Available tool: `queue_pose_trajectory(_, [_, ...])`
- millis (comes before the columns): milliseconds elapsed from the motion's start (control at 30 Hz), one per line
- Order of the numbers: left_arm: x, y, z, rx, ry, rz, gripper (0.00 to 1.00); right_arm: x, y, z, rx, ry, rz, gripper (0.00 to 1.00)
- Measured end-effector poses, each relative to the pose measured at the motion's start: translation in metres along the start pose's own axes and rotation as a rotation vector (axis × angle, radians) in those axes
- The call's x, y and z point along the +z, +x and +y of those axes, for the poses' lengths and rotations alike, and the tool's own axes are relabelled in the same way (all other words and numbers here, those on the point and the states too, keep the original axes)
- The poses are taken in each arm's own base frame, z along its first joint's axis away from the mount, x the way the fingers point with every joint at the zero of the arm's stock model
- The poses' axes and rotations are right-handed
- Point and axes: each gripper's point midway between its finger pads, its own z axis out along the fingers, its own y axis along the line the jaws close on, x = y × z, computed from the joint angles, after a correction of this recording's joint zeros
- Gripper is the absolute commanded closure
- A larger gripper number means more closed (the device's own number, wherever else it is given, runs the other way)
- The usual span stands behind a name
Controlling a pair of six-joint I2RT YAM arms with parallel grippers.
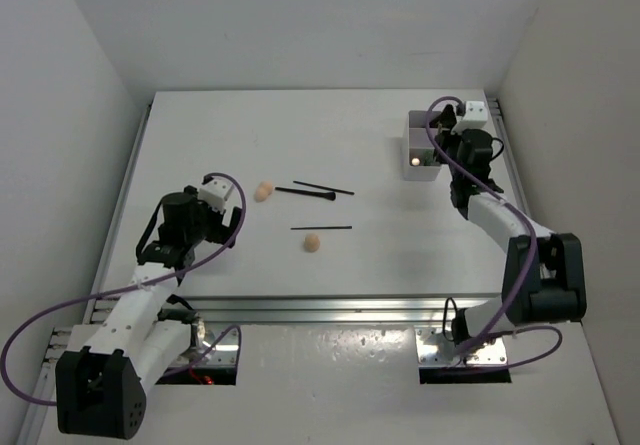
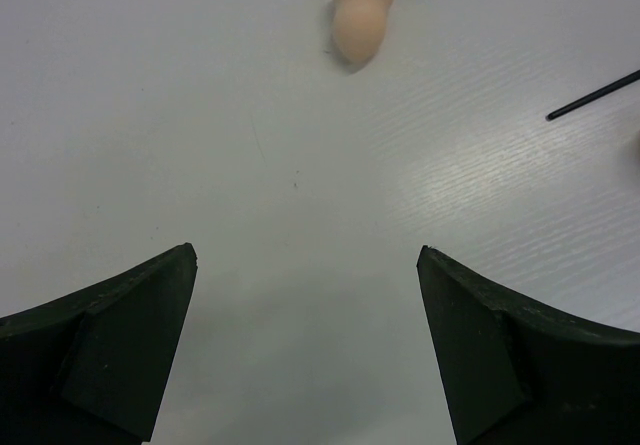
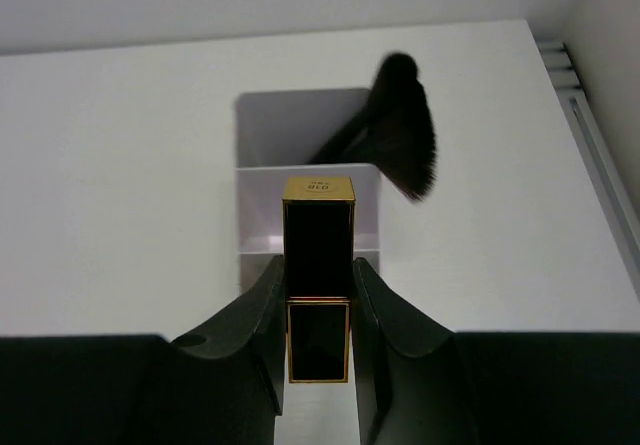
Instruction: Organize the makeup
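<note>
My right gripper [image 3: 318,262] is shut on a black-gold lipstick [image 3: 318,245] and holds it upright just in front of the translucent white box [image 3: 258,210]. A black fluffy-headed brush [image 3: 405,145] leans in the box's far compartment. In the top view the right gripper [image 1: 441,158] is over the box [image 1: 424,125]. Two peach sponges [image 1: 264,191] [image 1: 312,242] lie mid-table with a thin black brush [image 1: 305,193] and two pencils [image 1: 323,187] [image 1: 320,228]. My left gripper [image 2: 306,255] is open and empty, low over the table short of a sponge [image 2: 360,15].
The table's right rail [image 3: 600,155] runs close beside the box. The side walls [image 1: 80,115] enclose the table. A pencil [image 2: 595,95] lies to the right in the left wrist view. The copper and green tubes are in the box's near compartment.
</note>
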Motion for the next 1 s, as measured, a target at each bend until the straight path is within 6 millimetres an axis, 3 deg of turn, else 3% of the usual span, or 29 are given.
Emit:
queue_pose_trajectory(100, [0.003, -0.002, 0.002, 0.002, -0.003, 0.01, 0.01, 0.017, 0.024, -0.02, 0.012, 0.051, 0.06, 1.0])
queue_pose_trajectory(267, [0.008, -0.003, 0.007, -0.005, -0.008, 0.031, 0.01, 0.029, 0.053, -0.023, 0.013, 0.06, 0.127, 1.0])
queue_pose_trajectory(733, [0.022, 0.001, 0.018, 0.006, -0.029, 0.079, 0.01, 0.065, 0.075, -0.025, 0.004, 0.062, 0.151, 1.0])
queue_pose_trajectory(1000, [0.024, 0.001, 0.02, 0.007, -0.033, 0.081, 0.01, 0.069, 0.068, -0.024, 0.003, 0.058, 0.104, 1.0])
